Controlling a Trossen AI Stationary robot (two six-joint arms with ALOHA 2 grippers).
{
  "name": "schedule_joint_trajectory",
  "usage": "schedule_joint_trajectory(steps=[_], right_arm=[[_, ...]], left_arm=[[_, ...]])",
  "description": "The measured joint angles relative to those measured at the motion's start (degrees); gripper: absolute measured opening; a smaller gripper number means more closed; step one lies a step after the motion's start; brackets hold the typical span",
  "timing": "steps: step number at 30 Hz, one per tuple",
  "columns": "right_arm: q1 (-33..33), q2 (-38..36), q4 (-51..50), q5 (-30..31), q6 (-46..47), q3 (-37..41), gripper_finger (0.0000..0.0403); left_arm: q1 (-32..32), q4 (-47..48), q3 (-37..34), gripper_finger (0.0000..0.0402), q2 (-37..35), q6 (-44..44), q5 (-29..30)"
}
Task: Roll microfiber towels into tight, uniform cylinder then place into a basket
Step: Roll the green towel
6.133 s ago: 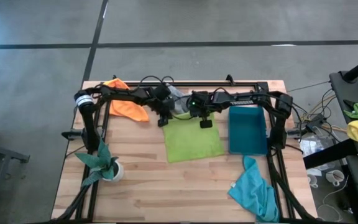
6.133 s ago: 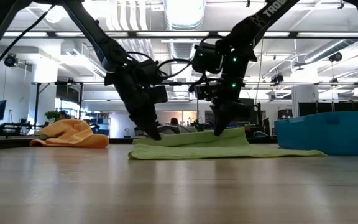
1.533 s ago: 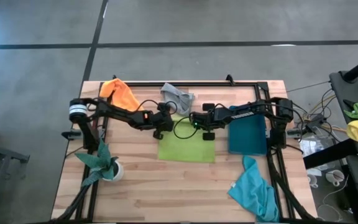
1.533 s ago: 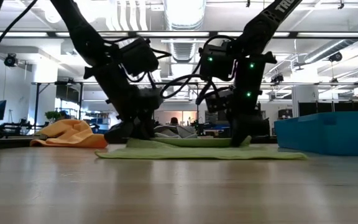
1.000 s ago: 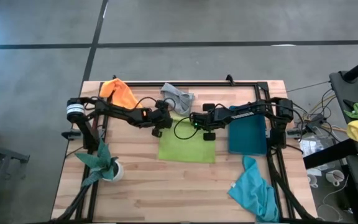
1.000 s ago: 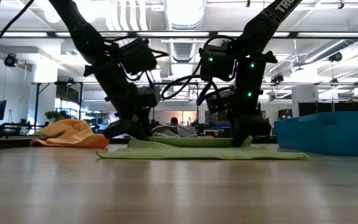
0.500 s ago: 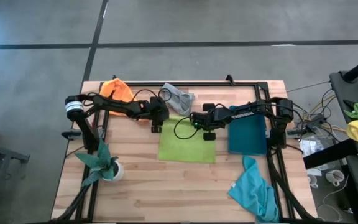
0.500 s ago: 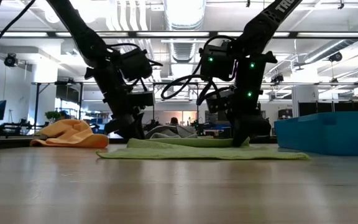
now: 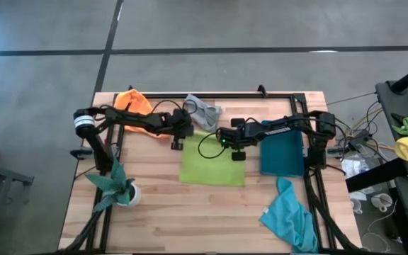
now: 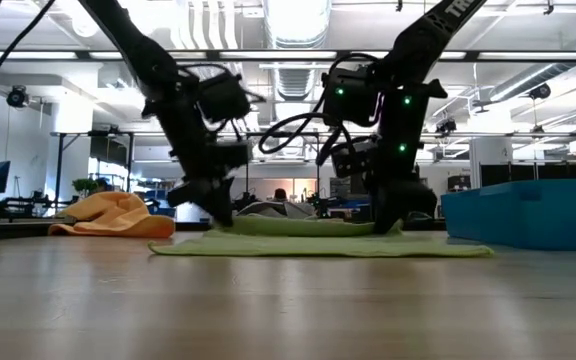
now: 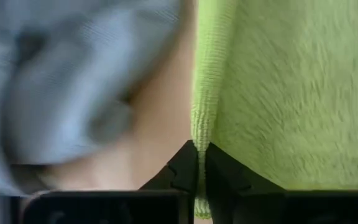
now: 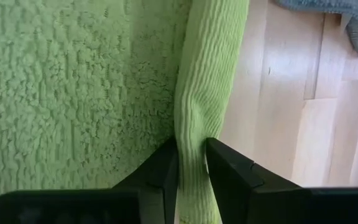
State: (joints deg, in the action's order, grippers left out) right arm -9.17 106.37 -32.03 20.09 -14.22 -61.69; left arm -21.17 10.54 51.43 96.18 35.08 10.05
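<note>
The lime green towel (image 9: 213,166) lies spread flat on the wooden table, with my two grippers at its far edge. My left gripper (image 9: 177,144) is at the far left corner, shut on the hem. My right gripper (image 9: 237,154) is near the far right corner, part open around a raised ridge of the same towel. The grey towel (image 9: 204,111) lies crumpled just beyond the green one, and the orange towel (image 9: 134,101) is heaped at the far left. The turquoise towel (image 9: 289,216) hangs over the near right edge. The teal basket (image 9: 282,147) stands right of the green towel. My left gripper pinches the green towel's ribbed hem (image 11: 202,127) between its two fingers at the far left corner. It comes slanting down from the table's left. The towel stays flat on the table around the hold. My right gripper has a narrow raised ridge of the towel's ribbed far edge (image 12: 194,127) between its two part-open fingers. It slants down from the table's right. The rest of the towel lies flat on the table.
A leafy plant in a white pot (image 9: 119,188) stands near the left front. A dark frame (image 9: 225,95) runs along the table's far edge and sides. Bare wood lies in front of the green towel.
My left gripper has moved a short way toward the table's left and now sits at the green towel's far left corner. My right gripper and the towel's right part have moved a short way toward the table's near edge.
</note>
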Motion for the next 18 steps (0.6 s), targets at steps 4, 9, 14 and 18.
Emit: schedule_joint_trajectory(steps=[4, 9, 14, 18], right_arm=[[-0.1, -0.1, -0.9, 0.3, -0.7, 0.0, 0.0075], [-0.1, -0.1, -0.8, 0.5, -0.8, 0.2, 0.0080], [-0.1, -0.1, -0.5, 0.6, -0.8, 0.9, 0.0084], [-0.1, -0.2, -0.3, 0.7, -0.8, 1.6, 0.0083]], left_arm=[[0.0, -0.1, 0.2, 0.0002, -1.5, 4.4, 3.5], [0.5, -0.2, -1.3, 0.0003, -1.5, 6.3, 4.1], [2.3, -0.2, -2.1, 0.0003, -1.0, 6.4, 3.7], [3.8, 0.3, -2.3, 0.0007, -1.1, 8.2, 0.6]])
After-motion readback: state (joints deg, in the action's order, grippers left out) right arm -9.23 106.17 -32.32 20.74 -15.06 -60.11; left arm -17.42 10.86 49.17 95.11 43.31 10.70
